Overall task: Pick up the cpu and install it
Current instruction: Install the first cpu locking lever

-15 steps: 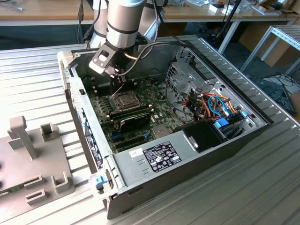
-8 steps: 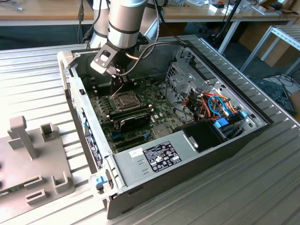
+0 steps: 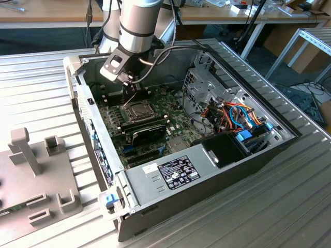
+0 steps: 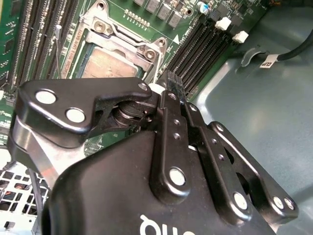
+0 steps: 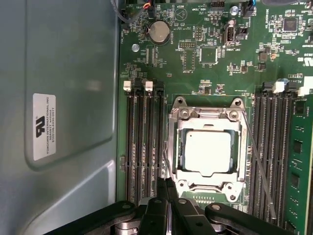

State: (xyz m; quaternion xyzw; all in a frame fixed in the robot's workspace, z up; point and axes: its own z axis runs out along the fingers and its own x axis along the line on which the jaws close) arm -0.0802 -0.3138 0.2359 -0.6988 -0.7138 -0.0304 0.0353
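The cpu, a small flat square with a dull silver-grey lid, lies in the socket on the green motherboard, bordered by the shiny stamped-metal retention frame. Whether that frame is clamped down I cannot tell. The pincer has its two slim black fingers pressed together, pinching nothing, with the tips hanging near a corner of the frame, beside the long dark memory slots. A thin springy wire lever slants along the frame's far side and seems unlatched. The risks, as I judge them: the hard fingertips could scrape the frame or snag a white plastic slot latch, a sideways nudge could skew the chip on its fragile contacts, and the loose wire could catch. The case wall is smooth painted steel.
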